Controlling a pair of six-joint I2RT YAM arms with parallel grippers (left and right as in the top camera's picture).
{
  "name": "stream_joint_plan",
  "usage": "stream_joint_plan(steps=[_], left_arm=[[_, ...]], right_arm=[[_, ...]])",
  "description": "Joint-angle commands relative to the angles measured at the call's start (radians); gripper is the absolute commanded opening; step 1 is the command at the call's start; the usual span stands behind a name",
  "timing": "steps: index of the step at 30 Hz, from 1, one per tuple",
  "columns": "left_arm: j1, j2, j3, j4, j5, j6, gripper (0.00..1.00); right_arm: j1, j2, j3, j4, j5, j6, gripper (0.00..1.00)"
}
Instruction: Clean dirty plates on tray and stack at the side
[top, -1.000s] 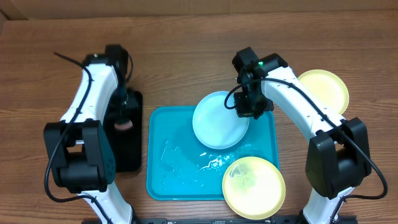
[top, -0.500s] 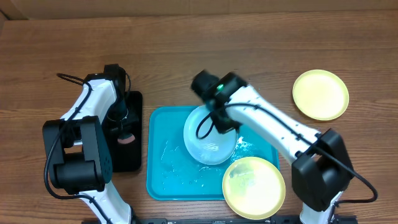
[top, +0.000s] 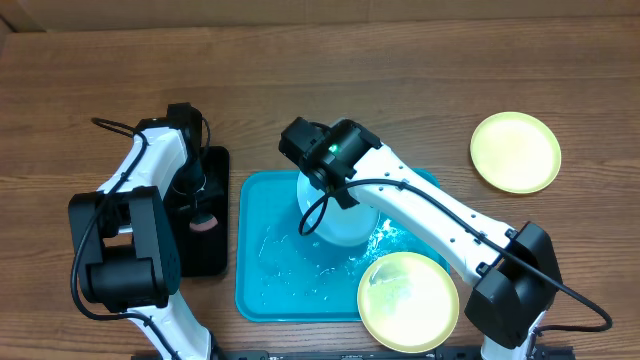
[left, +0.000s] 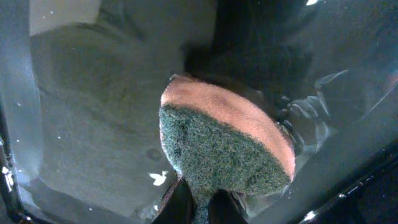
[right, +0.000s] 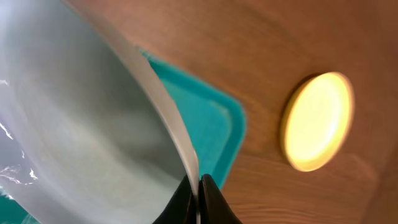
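Plate, yellow-green with faint marks (top: 408, 301), lies at the near right corner of the turquoise tray (top: 262, 295), overhanging its rim. Tray floor is wet and shiny. Further back, the right gripper (right: 198, 186) is pinched narrow on the rim of the light blue plate (top: 345, 225), which is tilted over the tray's far half. Left of it and just beside it is the black tray (top: 214, 165). There the left gripper (left: 199, 200) is clamped on a round sponge (left: 224, 140), green scrub face and orange-pink layer showing, low inside the black tray. Farthest, a second yellow-green plate (top: 515, 151) lies flat on the table (top: 400, 80), well apart from the turquoise tray.
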Motion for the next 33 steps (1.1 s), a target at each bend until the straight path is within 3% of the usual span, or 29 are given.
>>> stream_joint_plan(steps=[1,22,33], left_arm=[[0.003,0.0,-0.008,0.005,0.013,-0.002,0.04],[0.003,0.0,-0.008,0.013,0.005,-0.002,0.04],[0.003,0.0,-0.008,0.022,0.005,-0.002,0.04]], right_arm=[[0.034,-0.032,0.071,-0.016,0.15,0.012,0.04],[0.441,-0.032,0.093,-0.135,0.715,-0.047,0.04],[0.481,-0.032,0.093,-0.123,0.727,-0.068,0.04]])
